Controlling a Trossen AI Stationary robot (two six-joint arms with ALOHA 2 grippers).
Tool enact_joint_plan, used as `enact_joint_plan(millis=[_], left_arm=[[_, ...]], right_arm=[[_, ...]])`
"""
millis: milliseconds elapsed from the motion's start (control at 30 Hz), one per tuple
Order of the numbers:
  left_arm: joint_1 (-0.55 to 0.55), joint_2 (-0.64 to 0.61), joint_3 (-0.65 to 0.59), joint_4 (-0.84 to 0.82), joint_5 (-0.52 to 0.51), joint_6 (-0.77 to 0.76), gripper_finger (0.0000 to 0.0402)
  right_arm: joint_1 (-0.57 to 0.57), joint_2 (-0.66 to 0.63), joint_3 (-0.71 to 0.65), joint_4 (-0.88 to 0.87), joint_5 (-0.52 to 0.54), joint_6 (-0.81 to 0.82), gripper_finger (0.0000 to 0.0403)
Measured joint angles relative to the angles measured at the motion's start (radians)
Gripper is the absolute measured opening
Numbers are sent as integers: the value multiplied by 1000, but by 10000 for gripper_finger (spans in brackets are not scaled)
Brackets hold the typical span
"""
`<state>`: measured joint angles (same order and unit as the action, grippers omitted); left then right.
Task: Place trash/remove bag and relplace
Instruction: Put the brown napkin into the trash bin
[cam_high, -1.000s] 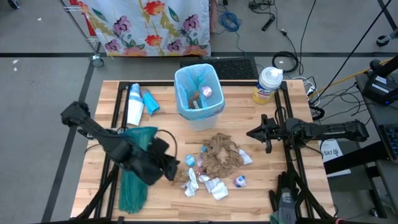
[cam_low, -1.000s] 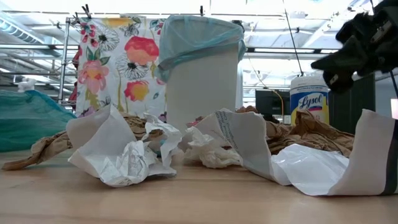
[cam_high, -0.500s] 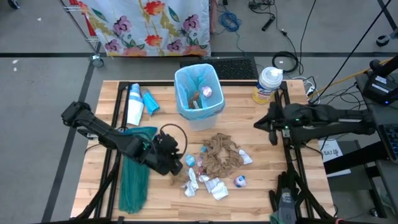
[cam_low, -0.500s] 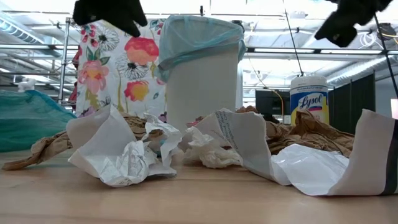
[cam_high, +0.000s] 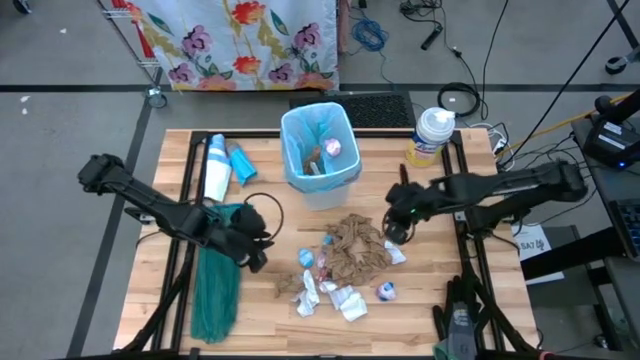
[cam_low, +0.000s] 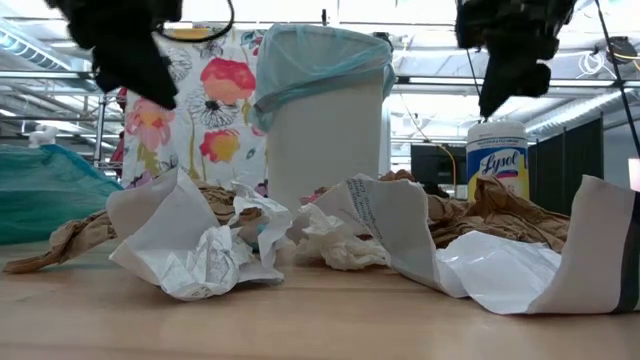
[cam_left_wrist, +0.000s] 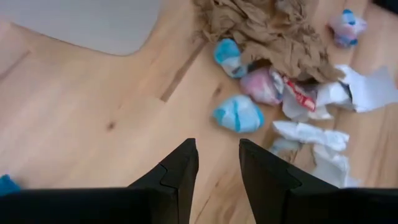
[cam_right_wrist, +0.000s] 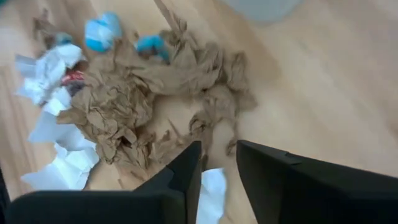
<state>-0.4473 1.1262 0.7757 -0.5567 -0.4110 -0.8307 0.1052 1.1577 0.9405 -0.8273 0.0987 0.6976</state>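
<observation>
We see the trash (cam_high: 348, 262) heaped near the middle of the worktop (cam_high: 270, 310), toward its front edge: crumpled brown paper (cam_high: 355, 246) on top, white paper scraps (cam_high: 346, 300) spilling toward the front, and small blue and pink bits (cam_left_wrist: 237, 114) at the left fringe of the pile. A few pieces already lie inside the white bin (cam_high: 320, 150), which stands at the middle of the back edge. The pale blue bag (cam_low: 320, 60) lines that bin, its rim folded down over the outside, as the low view shows plainly.

Over at the right side of the pile we have the right gripper (cam_high: 392, 226), hanging well above the edge of the brown paper. Its fingers (cam_right_wrist: 180, 180) stand a little apart with nothing between them, pointing down at the paper and a white scrap.

On the other side we find the left gripper (cam_high: 256, 256), hovering above bare wood just left of the pile. Its fingers (cam_left_wrist: 177, 177) are parted too, and it carries nothing; a blue-and-white wad lies just ahead of them.

Farther out, a teal-green bag (cam_high: 213, 285) lies along the worktop's left side, under the left arm. A white roll and a blue packet (cam_high: 242, 165) sit near the back left corner. A tub of wipes (cam_high: 430, 135) stands at the back right corner.
</observation>
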Motion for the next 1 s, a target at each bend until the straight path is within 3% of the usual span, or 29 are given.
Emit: enact_joint_plan(millis=[200,467,833,1000], left_arm=[[-5,-133,-141,60,42,8,123],[-6,-254,-206,40,80,28,123],[-6,-348,-221,17,80,25,123],[-6,-358,-221,17,90,25,123]], right_arm=[[55,133,0,67,0,152,123],[119,276,0,162,-2,293,143],[166,410,1,174,-18,362,143],[165,465,1,172,-18,360,114]])
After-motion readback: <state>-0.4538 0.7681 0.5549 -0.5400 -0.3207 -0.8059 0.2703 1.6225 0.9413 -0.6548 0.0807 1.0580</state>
